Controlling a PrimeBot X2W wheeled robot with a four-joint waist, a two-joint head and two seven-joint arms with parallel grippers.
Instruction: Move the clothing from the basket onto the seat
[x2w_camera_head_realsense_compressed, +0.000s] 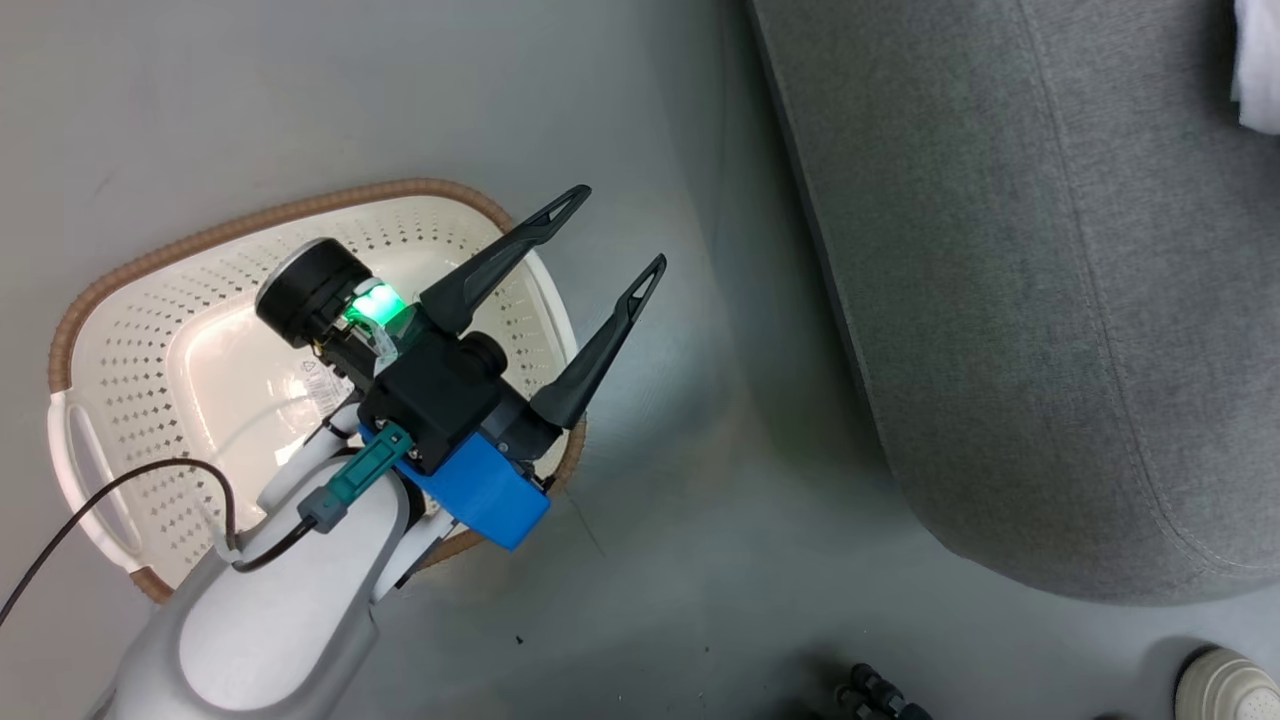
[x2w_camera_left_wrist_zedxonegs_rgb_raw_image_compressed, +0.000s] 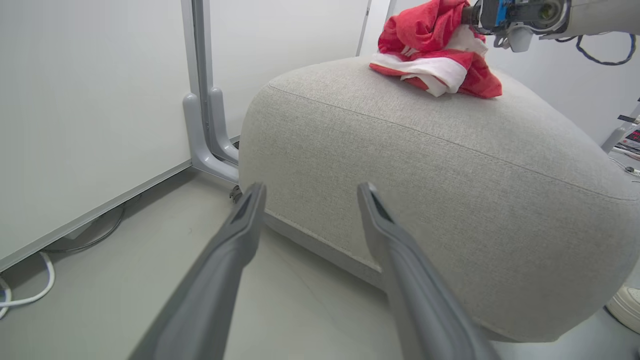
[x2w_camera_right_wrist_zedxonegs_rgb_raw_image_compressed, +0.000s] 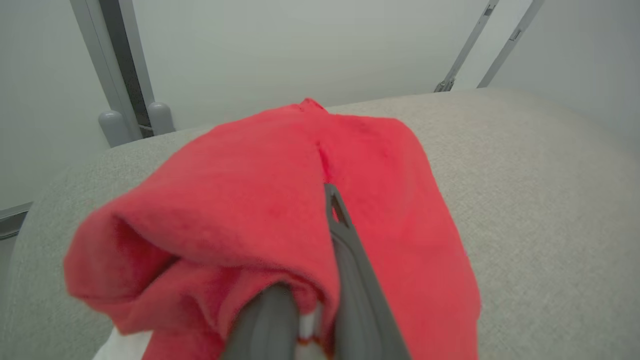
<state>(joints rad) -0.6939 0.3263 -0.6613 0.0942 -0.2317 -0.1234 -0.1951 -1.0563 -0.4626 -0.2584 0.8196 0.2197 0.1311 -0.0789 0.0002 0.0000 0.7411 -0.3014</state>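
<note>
Left tool (x2w_camera_head_realsense_compressed: 619, 226) hangs released, fingers spread wide, over the side of the basket (x2w_camera_head_realsense_compressed: 130, 350) nearest the seat (x2w_camera_head_realsense_compressed: 1000, 250). In the head view the basket sits at 9 o'clock and the seat at 3 o'clock. What shows of the basket's bottom holds no cloth, so this arm probably has nothing left to fetch.

Right tool (x2w_camera_right_wrist_zedxonegs_rgb_raw_image_compressed: 320, 210) looks clenched on the clothing (x2w_camera_left_wrist_zedxonegs_rgb_raw_image_compressed: 435, 55): red fabric drapes over the left of the two fingers, with white cloth between them. From the left wrist, the red-and-white heap rests on top of the seat at 1 o'clock, likely set down before release. I cannot tell whether it is one garment or two.

The seat is grey, woven and rounded. The floor (x2w_camera_head_realsense_compressed: 700, 560) is smooth and pale grey. A grey post (x2w_camera_left_wrist_zedxonegs_rgb_raw_image_compressed: 200, 100) stands at 11 o'clock against a pale wall (x2w_camera_left_wrist_zedxonegs_rgb_raw_image_compressed: 90, 100), and a white cable (x2w_camera_left_wrist_zedxonegs_rgb_raw_image_compressed: 30, 295) lies at 8 o'clock. A pale shoe (x2w_camera_head_realsense_compressed: 1228, 682) shows at 5 o'clock in the head view.
</note>
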